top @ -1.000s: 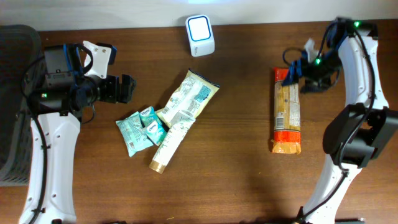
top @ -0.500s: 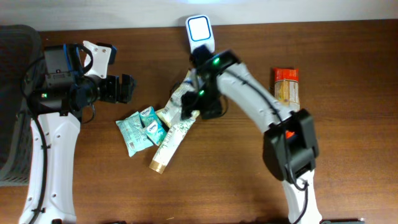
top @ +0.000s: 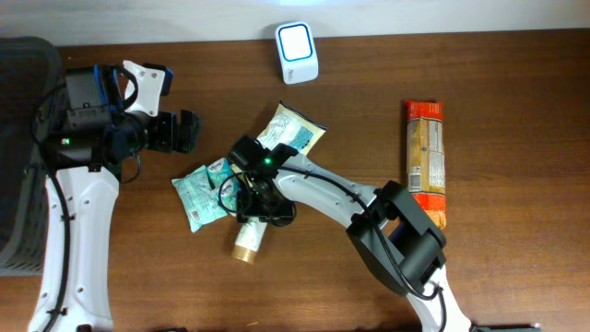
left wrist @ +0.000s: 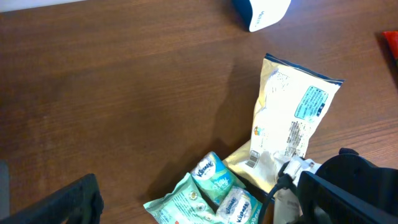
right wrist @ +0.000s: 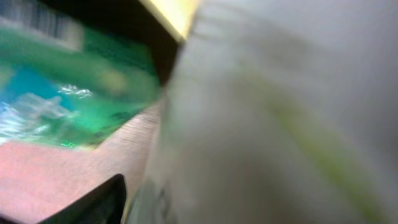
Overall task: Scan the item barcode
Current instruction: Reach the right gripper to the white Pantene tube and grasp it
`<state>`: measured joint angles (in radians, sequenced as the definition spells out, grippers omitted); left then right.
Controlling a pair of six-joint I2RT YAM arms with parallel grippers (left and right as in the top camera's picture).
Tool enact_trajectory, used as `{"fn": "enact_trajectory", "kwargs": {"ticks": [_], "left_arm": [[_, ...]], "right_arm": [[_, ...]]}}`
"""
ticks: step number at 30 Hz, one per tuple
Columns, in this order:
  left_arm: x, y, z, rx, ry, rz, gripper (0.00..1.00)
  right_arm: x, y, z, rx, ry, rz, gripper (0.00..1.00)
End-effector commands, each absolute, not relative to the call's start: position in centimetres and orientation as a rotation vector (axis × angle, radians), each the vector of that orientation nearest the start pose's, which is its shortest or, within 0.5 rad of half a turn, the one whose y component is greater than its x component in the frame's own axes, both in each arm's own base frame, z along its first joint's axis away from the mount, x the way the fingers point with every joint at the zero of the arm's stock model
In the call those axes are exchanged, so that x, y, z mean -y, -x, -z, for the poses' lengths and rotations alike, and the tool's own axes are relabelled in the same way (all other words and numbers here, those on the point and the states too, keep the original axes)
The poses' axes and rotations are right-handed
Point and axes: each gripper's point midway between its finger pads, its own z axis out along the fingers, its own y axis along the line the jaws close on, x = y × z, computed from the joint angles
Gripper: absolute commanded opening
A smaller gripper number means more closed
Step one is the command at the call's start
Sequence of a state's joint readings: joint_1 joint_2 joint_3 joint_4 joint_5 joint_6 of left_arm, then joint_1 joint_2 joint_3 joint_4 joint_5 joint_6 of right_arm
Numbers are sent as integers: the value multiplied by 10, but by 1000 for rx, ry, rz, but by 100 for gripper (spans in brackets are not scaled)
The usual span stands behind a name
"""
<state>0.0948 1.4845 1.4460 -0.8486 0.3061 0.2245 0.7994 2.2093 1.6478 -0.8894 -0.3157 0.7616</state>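
overhead: the left gripper hung wide open and empty at the left. the right gripper sat low over the tube in the pile, just beside the tissue packs and well apart from the scanner. whether it was gripping the tube could not be told.
left wrist: the pouch lay flat above the tissue packs.
right wrist: a blurred pale surface and a green wrapper filled the view.

The table was smooth dark wood with a dull sheen, the cream pouch and teal tissue packs were crinkly glossy film, the scanner hard white plastic.
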Motion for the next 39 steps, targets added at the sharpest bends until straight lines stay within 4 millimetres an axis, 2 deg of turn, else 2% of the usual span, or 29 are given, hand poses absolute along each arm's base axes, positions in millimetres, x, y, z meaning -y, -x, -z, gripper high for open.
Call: {"fn": "enact_trajectory", "kwargs": {"ticks": [1, 3, 4, 7, 9, 11, 12, 14, 15, 17, 18, 19, 20, 22, 24, 26, 28, 29, 30, 39], "left_arm": [[14, -397, -254, -2367, -310, 218, 99], [14, -397, -254, -2367, -310, 218, 99], [14, -397, -254, -2367, -310, 218, 99], [14, -397, -254, -2367, -310, 218, 99], [14, -397, -254, -2367, -310, 218, 99], [14, -397, -254, -2367, -310, 218, 99], [14, -397, -254, -2367, -310, 218, 99], [14, -397, -254, -2367, -310, 218, 99], [14, -397, -254, -2367, -310, 218, 99], [14, -397, -254, -2367, -310, 218, 99], [14, -397, -254, -2367, -310, 218, 99], [14, -397, -254, -2367, -310, 218, 99], [14, -397, -254, -2367, -310, 218, 99], [14, -397, -254, -2367, -310, 218, 99], [14, -397, -254, -2367, -310, 218, 99], [14, -397, -254, -2367, -310, 218, 99], [14, -397, -254, -2367, -310, 218, 99], [14, -397, -254, -2367, -310, 218, 99], [14, -397, -254, -2367, -310, 218, 99], [14, -397, -254, -2367, -310, 218, 99]], "right_arm": [[-340, -276, -6, -3230, 69, -403, 40], [-335, -275, -7, -3243, 80, -387, 23], [-330, -274, -8, -3256, 92, -374, 20], [-310, -280, -34, -3251, 254, -397, 17], [-297, -287, -59, -3201, 474, -492, 18], [-278, -293, -68, -3153, 673, -529, 27], [-266, -297, -68, -3108, 827, -553, 39], [-245, -304, -58, -3050, 1002, -565, 69], [-228, -312, -54, -3063, 976, -500, 80], [-212, -326, -60, -3100, 826, -486, 82], [-206, -335, -76, -3119, 725, -485, 81], [-207, -337, -86, -3115, 720, -486, 80], [-213, -338, -102, -3108, 711, -479, 77], [-228, -336, -111, -3107, 657, -408, 75], [-243, -329, -104, -3119, 540, -227, 68], [-252, -319, -92, -3081, 500, 0, 56], [-261, -311, -79, -3071, 474, 36, 32], [-261, -308, -75, -3079, 447, 40, 15], [-260, -307, -71, -3085, 425, 42, 4], [-277, -304, -69, -3094, 435, -94, 4]]}}
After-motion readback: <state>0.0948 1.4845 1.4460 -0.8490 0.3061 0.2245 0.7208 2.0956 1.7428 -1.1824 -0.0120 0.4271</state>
